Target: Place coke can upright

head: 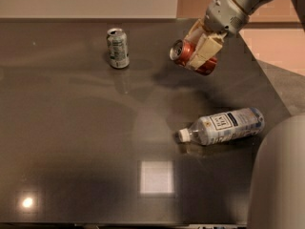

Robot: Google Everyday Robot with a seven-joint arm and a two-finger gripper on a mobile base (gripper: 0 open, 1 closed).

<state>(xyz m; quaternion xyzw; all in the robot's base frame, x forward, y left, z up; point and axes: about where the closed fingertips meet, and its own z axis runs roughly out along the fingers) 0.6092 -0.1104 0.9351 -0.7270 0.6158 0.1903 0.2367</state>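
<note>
In the upper right of the frame the gripper [199, 49] is clamped on the coke can [181, 52], holding it tilted above the worktop [71, 128]; the carry step, I judge, so next it needs turning vertical and lowering base-first.

Dark glossy table [71, 128]: white-and-green can [117, 47] upright at eleven o'clock, water bottle [221, 127] on its side at four, cap toward nine. Gripper [198, 56] at one o'clock, clamping the tilted coke can [180, 51].
</note>
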